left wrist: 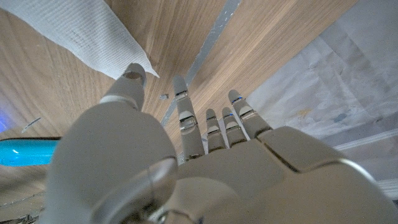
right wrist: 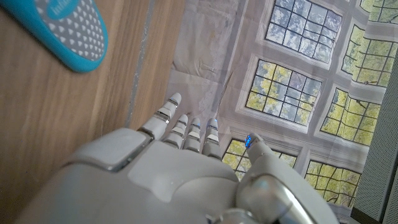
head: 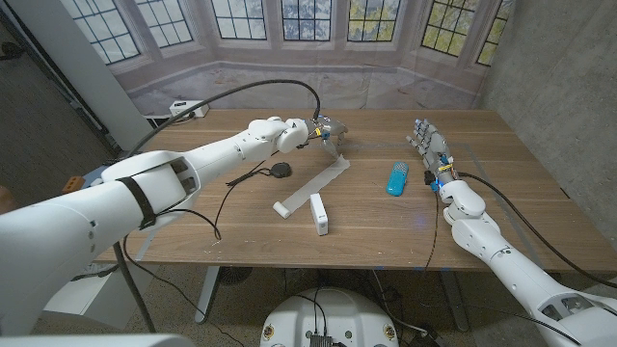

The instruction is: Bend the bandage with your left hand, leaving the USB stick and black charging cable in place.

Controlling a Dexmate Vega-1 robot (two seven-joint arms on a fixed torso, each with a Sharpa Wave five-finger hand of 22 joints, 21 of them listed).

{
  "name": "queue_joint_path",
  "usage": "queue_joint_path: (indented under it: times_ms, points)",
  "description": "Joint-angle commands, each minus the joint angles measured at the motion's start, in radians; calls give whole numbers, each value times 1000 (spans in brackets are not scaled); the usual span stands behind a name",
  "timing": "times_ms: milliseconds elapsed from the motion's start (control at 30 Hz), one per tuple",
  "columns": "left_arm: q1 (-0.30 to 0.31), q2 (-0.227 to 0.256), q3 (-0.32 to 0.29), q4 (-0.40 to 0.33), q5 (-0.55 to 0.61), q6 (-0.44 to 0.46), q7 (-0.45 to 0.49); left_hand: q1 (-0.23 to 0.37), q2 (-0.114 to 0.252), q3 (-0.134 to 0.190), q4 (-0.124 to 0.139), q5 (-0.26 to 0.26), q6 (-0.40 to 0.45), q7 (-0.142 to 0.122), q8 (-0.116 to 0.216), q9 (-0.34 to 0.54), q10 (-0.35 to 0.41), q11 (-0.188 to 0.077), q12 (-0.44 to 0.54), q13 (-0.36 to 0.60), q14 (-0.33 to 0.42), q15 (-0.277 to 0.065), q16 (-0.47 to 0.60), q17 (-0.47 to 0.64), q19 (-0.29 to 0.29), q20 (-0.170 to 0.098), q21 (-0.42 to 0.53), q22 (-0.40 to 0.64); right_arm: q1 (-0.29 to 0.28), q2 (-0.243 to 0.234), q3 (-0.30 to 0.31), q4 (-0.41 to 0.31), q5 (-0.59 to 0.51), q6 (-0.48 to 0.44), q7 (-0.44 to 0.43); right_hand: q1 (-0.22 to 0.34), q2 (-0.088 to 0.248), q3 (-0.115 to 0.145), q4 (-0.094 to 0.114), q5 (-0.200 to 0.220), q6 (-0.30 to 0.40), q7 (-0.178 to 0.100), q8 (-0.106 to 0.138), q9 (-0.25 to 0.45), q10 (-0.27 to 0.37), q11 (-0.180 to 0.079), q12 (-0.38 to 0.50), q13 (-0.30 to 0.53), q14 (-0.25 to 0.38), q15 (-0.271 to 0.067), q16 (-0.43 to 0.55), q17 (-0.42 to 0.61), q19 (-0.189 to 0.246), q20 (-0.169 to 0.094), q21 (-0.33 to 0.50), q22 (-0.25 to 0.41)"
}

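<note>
Over on the left side of the wooden table (head: 241, 231), the black charging cable (head: 258, 174) lies in a loose curl, ending in a small round puck. Just past it, the left hand (head: 324, 131) reaches in over the far end of the bandage (head: 313, 186), a long white strip running diagonally across the middle of the table; that far end is lifted off the wood, right at the fingers. In the left wrist view the thumb tip (left wrist: 132, 76) touches the bandage's corner while the other fingers spread straight and apart, and whether it truly pinches the strip, I cannot tell. Near the bandage's near end sits the white USB stick (head: 319, 214), just beside it. Further right lies a blue oval object (head: 397, 179), then the right hand (head: 431, 146), standing upright with fingers extended, holding nothing.
</note>
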Motion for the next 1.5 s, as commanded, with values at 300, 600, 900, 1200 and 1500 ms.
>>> queue_joint_path:
  times_ms: [300, 600, 900, 1200, 1500]
  points:
    - [-28, -61, 40, 126, -20, -31, 63, 3, 16, -6, 1, 9, 14, -1, -6, 5, 8, -2, -2, 4, 7, 0, 2, 4, 6, -10, -3, 5, -1, -9, 1, -3, 5, -11, 7, 12, 13, 3, -8, 0, 10, 2, 4, 6, 7, 7, 6, 2, 9, -7, 6, 1, 11, -48, 4, 2]
    - [-39, -89, 62, 171, -36, -39, 73, 7, 21, -12, -1, 10, 35, -8, -2, 6, 17, -7, -2, 4, 12, -4, 2, 4, 8, -10, -2, 5, -7, -13, 5, -5, 9, -10, 8, 11, 14, 2, -7, -1, 9, 1, 3, 6, 5, 6, 4, 2, 8, -8, 7, 3, 11, -48, 4, 2]
    - [-45, -105, 78, 194, -48, -44, 78, 9, 25, -20, -2, 10, 62, -10, 2, 7, 29, -9, -2, 4, 17, -7, 1, 4, 10, -11, -1, 6, -11, -16, 6, -8, 11, -11, 9, 11, 14, 2, -7, -1, 7, 1, 2, 6, 4, 7, 4, 2, 8, -7, 6, 3, 11, -47, 4, 2]
    - [-48, -106, 89, 199, -54, -38, 77, 11, 27, -25, -3, 10, 69, -14, 1, 7, 31, -7, -4, 4, 17, -8, 0, 4, 11, -11, -1, 6, -9, -11, 5, -1, 12, -9, 11, 11, 14, 2, -7, -1, 10, 1, 2, 6, 5, 7, 4, 2, 8, -8, 6, 3, 11, -48, 4, 2]
    - [-44, -99, 94, 191, -52, -27, 89, 15, 33, -31, -4, 11, 109, -17, 11, 8, 43, -11, -3, 4, 22, -12, 1, 4, 15, -12, 0, 6, -1, -7, 0, 8, 10, -8, 19, 13, 15, 2, -10, -1, 12, 2, 2, 6, 9, 8, 5, 3, 10, -8, 7, 3, 11, -47, 4, 2]
